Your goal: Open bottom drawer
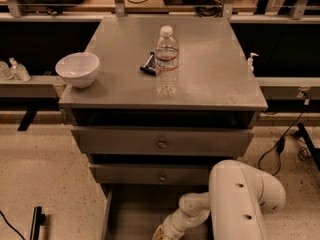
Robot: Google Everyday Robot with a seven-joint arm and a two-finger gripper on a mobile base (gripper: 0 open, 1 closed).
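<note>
Three grey metal drawers sit under a grey cabinet top (210, 91). The widest drawer (125, 141) and the middle drawer (130, 175) are shut, each with a small round knob. The bottom drawer (132, 214) is pulled out toward the camera, its plain grey interior showing; its front and knob are below the frame edge. My white arm (240, 204) reaches down over the open drawer at the lower right. The gripper (159, 234) is at the bottom edge, mostly cut off.
On the cabinet top stand a white bowl (77, 69) at the left edge, a clear water bottle (166, 61) in the middle and a small dark object (147, 66) beside it. Cables (287, 144) lie on the floor at right. A black object (36, 223) lies at lower left.
</note>
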